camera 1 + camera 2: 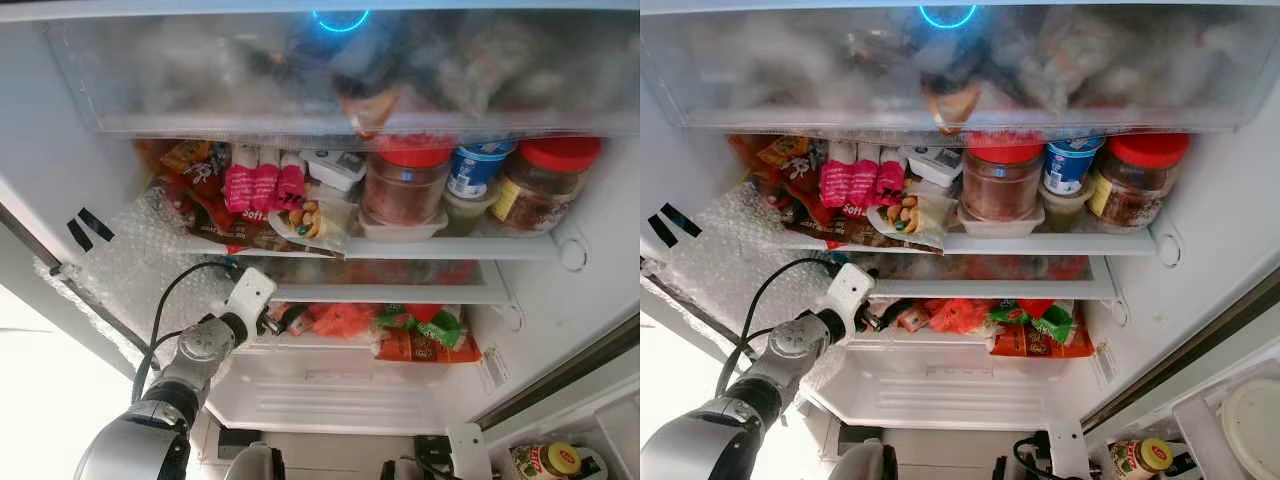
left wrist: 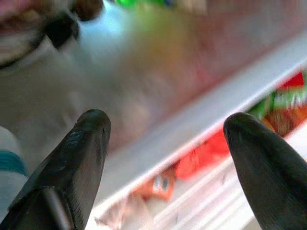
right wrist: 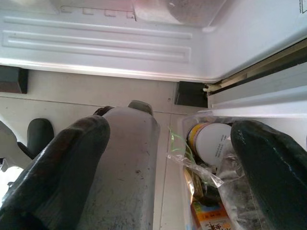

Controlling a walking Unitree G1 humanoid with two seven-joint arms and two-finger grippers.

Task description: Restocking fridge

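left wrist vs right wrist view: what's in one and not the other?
Left wrist: the left end effector is open inside the fridge, facing a white shelf edge with red and green packets below.

Right wrist: the right end effector is open over the floor, beside a bin holding a tub.

Both: open black fingers, white fridge plastic.

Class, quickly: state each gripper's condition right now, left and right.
Left gripper: open, holding nothing, inside the fridge.
Right gripper: open, holding nothing.

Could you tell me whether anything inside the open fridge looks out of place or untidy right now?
Yes: a snack packet on the middle shelf juts over the front edge, tilted, as if it could slide off. The left gripper reaches into the lower shelf, fingers open and empty.
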